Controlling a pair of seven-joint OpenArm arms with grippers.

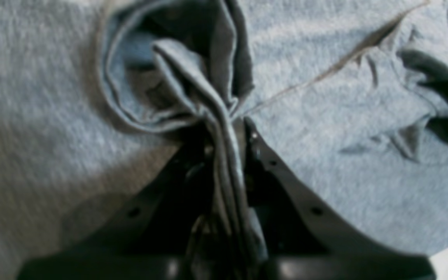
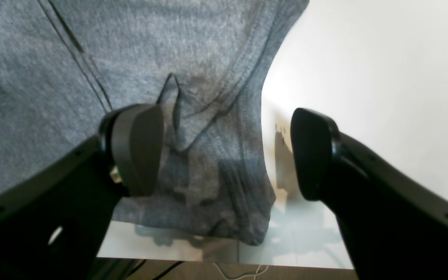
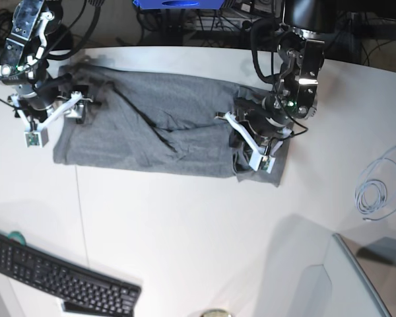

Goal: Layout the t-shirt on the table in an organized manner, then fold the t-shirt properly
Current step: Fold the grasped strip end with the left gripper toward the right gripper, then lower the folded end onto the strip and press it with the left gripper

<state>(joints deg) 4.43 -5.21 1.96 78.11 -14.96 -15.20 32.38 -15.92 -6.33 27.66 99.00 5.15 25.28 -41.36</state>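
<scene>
the t-shirt (image 3: 152,125) lay spread in a long band across the far half of the table (image 3: 185,224), running from near the far left corner toward the middle of the far edge, with some wrinkles and a dark diagonal fold through its middle. in your base view its near hem ran roughly straight, parallel to the near edge of the tabletop.

your left gripper (image 1: 230,128) was clenched on the t-shirt at the garment's right end in the base view: in the left wrist view a twisted bunch of grey cloth ran up between the two black jaws, which were pressed together on it, and a loop of fabric curled open just beyond the tips. the cloth around that grip was puckered.

your right gripper (image 2: 228,151) stood wide apart at the other end of the t-shirt, near the far left corner of the tabletop. in the right wrist view one finger (image 2: 136,147) sat over the grey fabric beside a stitched hem, and the other was over the bare white surface just past the cloth's edge, so the hem lay between them with nothing clamped.

further out you had a black keyboard (image 3: 59,274) at the near left corner, well apart from the t-shirt, and a coiled pale cable (image 3: 376,188) close to the right edge.
</scene>
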